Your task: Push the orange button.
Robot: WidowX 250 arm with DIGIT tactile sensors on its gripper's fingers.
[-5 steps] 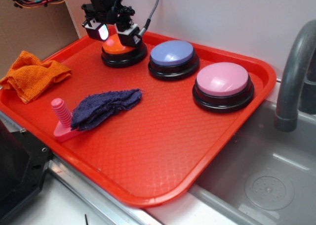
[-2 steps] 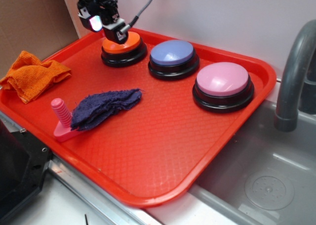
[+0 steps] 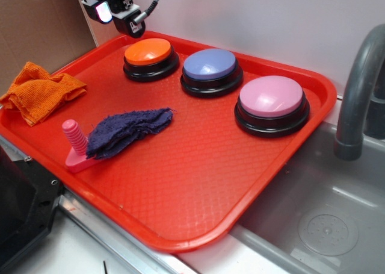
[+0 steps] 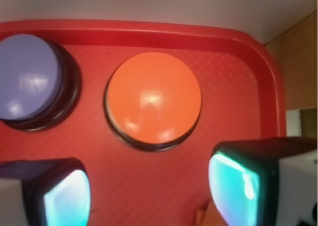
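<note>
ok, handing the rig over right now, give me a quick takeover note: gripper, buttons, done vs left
Gripper: lifted clear, above the tray's back-left part, holding nothing. In the wrist view its two pads stand apart, so it reads as open.
Orange button: back-left on the tray, uncovered, first in a row with the blue-purple button and the pink button.
Done: a second ago the gripper sat right on the orange dome; it has since pulled up and back, so the press looks made. The frames show no light or sound to confirm it.
Left: verify the press registered; if not, come back down on the orange dome.
</note>
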